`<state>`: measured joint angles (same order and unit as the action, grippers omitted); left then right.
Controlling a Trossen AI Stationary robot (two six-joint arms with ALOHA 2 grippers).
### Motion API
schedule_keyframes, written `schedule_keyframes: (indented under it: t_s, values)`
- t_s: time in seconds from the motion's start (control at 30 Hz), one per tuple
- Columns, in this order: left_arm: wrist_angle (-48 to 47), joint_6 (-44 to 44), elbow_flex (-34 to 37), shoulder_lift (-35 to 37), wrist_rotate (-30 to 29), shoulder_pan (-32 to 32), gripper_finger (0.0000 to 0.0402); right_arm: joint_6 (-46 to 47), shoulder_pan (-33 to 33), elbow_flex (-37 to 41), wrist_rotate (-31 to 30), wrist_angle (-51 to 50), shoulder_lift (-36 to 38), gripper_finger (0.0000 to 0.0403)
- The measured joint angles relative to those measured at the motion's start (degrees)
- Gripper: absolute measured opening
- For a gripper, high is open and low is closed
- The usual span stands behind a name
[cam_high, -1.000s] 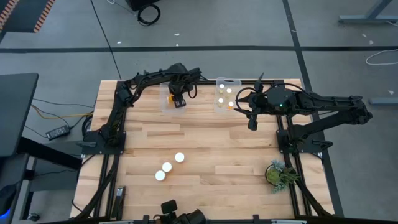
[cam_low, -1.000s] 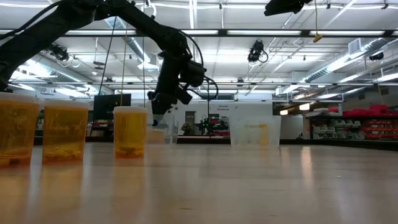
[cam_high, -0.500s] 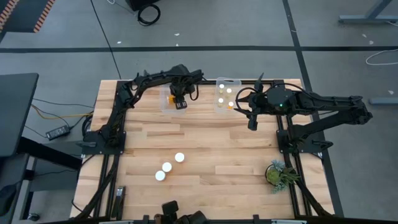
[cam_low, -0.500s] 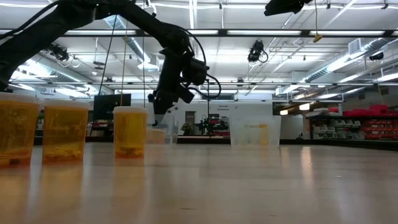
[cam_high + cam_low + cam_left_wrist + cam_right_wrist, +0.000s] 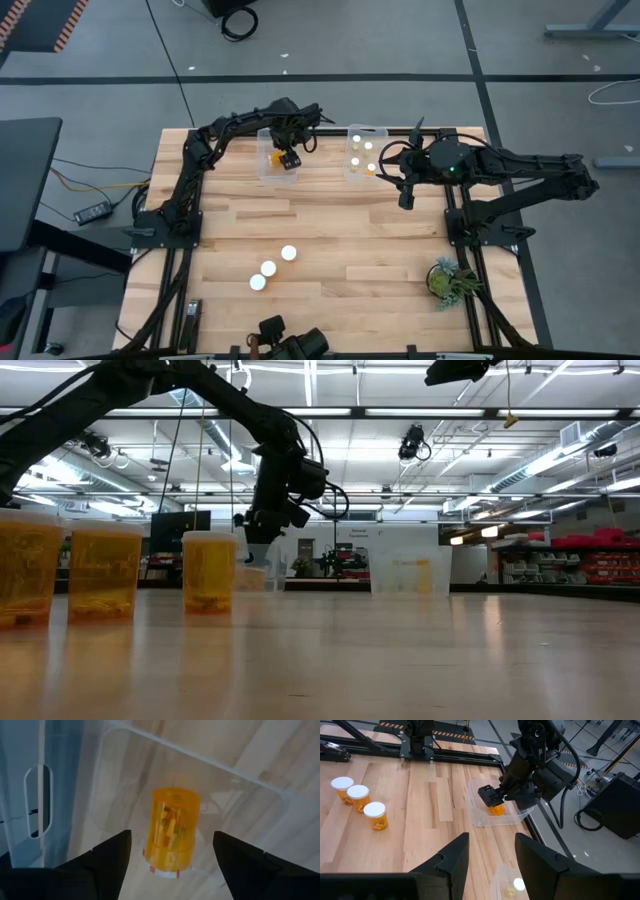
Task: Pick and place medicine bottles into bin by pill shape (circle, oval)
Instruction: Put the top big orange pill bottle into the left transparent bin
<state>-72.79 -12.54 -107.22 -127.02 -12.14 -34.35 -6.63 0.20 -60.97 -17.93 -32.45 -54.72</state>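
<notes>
left gripper (image 5: 289,158): fingers spread wide over the left bin (image 5: 268,170), gripping nothing
dropped bottle (image 5: 172,830): lying on its side in that bin, so it might roll if a finger clips it
three bottles (image 5: 269,269): standing near the front edge, not sorted yet
right gripper (image 5: 403,194): fingers apart, parked high above the table, well clear of the right bin (image 5: 356,131)

One bottle (image 5: 172,832) lies in the left bin (image 5: 268,172); three bottles (image 5: 269,269) stand near the table's (image 5: 350,250) front.
</notes>
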Motion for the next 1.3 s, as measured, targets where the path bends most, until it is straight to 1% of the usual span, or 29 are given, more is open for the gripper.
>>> schedule_keyframes:
  t_s: [0.3,0.4,0.57,0.73,0.9,1.13,1.23,1.3]
  values:
    - [0.9,0.8,0.5,0.0,0.0,0.1,0.0291,0.0,0.0,0.0,0.0,0.1,0.0,0.0166]
    - [2.1,0.8,3.1,0.0,0.0,0.1,0.0291,0.0,0.0,0.0,0.0,0.3,0.0,0.0166]
    - [5.4,-0.6,9.1,0.0,-1.8,-0.7,0.0291,0.0,0.0,0.0,0.4,0.7,0.0,0.0166]
    - [6.9,-1.6,12.2,0.1,-2.1,-1.0,0.0288,0.0,0.0,0.0,0.5,1.3,0.0,0.0166]
    - [7.3,-1.8,12.3,0.1,-2.2,-0.8,0.0265,0.0,0.0,0.0,0.5,1.4,0.0,0.0166]
    - [7.3,-2.3,12.3,0.1,-2.0,-0.8,0.0217,-0.2,0.0,0.0,0.5,1.4,0.0,0.0166]
    - [5.8,-1.9,11.1,0.0,-2.0,-0.8,0.0202,-0.3,0.0,0.0,0.5,1.4,0.0,0.0166]
    - [4.6,-1.6,9.8,0.0,-2.0,-0.6,0.02,-0.3,0.0,0.0,0.4,1.4,0.0,0.0166]
